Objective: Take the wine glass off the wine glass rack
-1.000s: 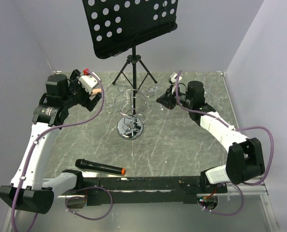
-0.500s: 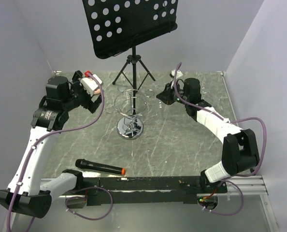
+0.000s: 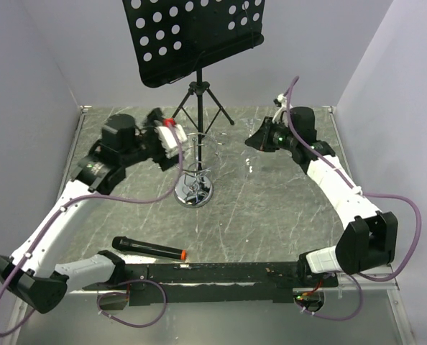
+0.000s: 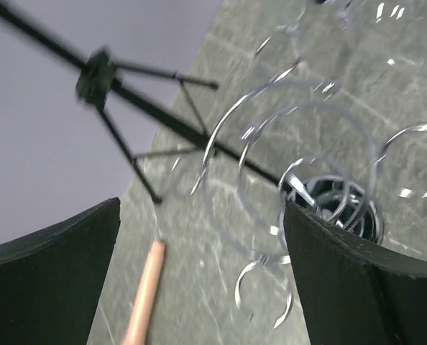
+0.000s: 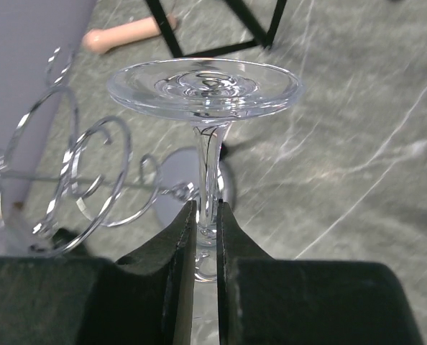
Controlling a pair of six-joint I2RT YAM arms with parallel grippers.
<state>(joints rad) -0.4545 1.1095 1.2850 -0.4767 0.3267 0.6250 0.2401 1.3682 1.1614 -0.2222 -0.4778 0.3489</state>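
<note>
stem of the wine glass (image 5: 204, 86) is pinched between the nearly closed fingers of the right tool (image 5: 205, 233), with its round foot out ahead of the fingertips. wine glass rack (image 5: 77, 183) stands on the bench (image 5: 357, 144) to that tool's left. left tool (image 4: 199, 223) gapes wide and holds nothing, the rack's wire loops just ahead of its fingers.

The wine glass (image 5: 204, 86) between the matt black fingers (image 5: 172, 287) of the right gripper (image 5: 205, 210) is seen as clear, smooth, glossy glass. To that gripper's left, the wine glass rack (image 5: 91, 180) is made of bright chrome wire on a mirror-polished metal base. The table (image 5: 357, 129) below is finished as grey veined stone.
</note>
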